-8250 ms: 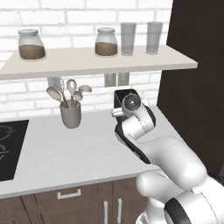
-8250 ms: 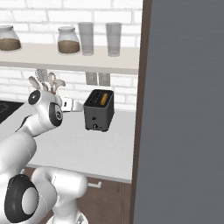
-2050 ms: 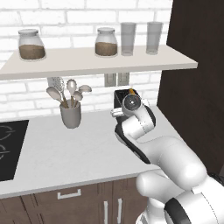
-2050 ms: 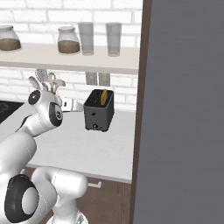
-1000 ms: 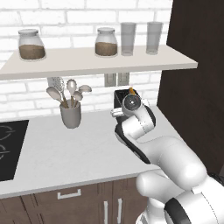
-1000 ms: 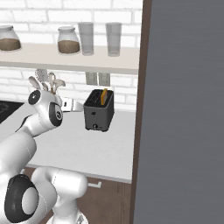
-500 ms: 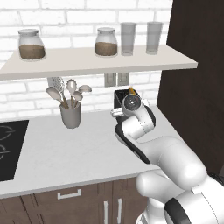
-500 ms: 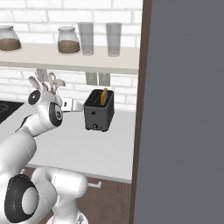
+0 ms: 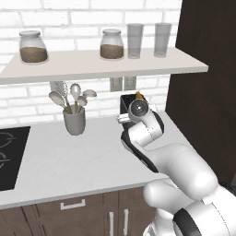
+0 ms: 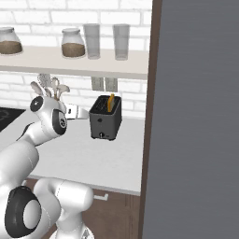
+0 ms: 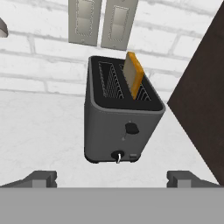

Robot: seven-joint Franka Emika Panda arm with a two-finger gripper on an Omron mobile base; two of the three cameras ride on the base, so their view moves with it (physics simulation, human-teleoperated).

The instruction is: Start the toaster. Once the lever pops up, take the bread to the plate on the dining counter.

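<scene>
Gripper (image 11: 112, 177) spread wide, empty, level with toaster (image 11: 118, 131) face just ahead; bread (image 11: 133, 74) stands raised in far-right slot, likely popped, placed for pinching from above; 2 fingertips flank toaster base

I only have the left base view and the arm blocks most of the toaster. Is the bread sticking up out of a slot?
Observer: Yes. In the hand view the bread stands well above the toaster, in the slot nearer the dark cabinet.
Operator: Is the gripper on it?
Observer: No. The gripper is open, short of the toaster's front face, touching nothing.
Operator: What controls are on that front face?
Observer: A dark knob mid-face and a small knob low down near the base.
</scene>
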